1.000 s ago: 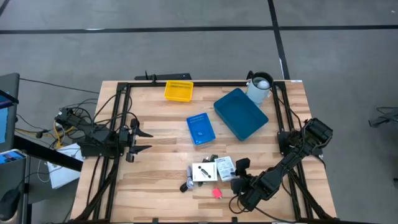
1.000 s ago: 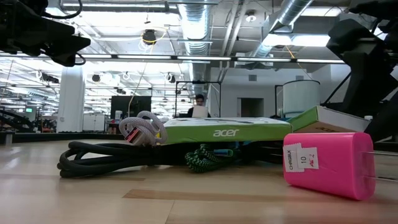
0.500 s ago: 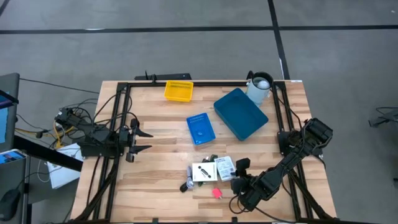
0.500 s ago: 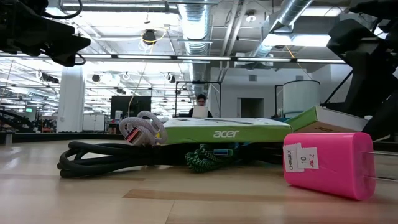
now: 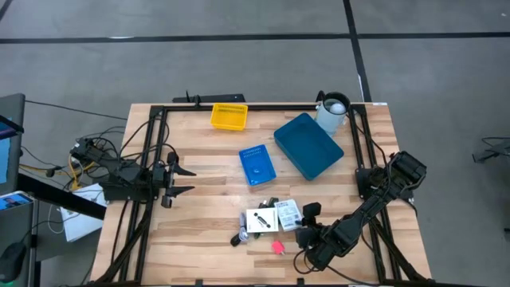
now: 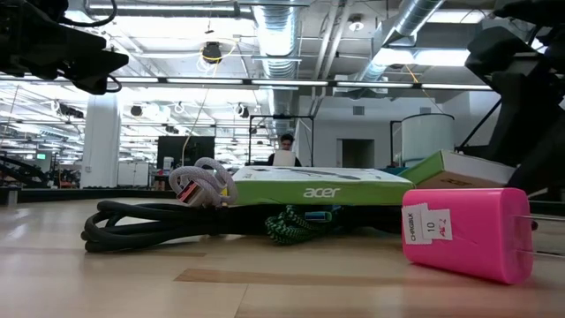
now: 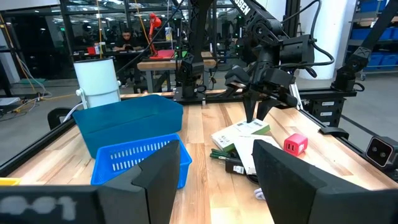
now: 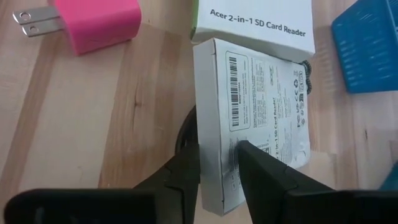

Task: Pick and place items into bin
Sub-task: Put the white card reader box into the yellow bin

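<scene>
Right hand astride the white packet edge, fingers closing, near front edge; packet's length runs straight ahead.

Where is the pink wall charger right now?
In the high view the small pink plug-in charger lies near the table's front edge, right of centre, just in front of the white Acer boxes and beside the right gripper.
</scene>
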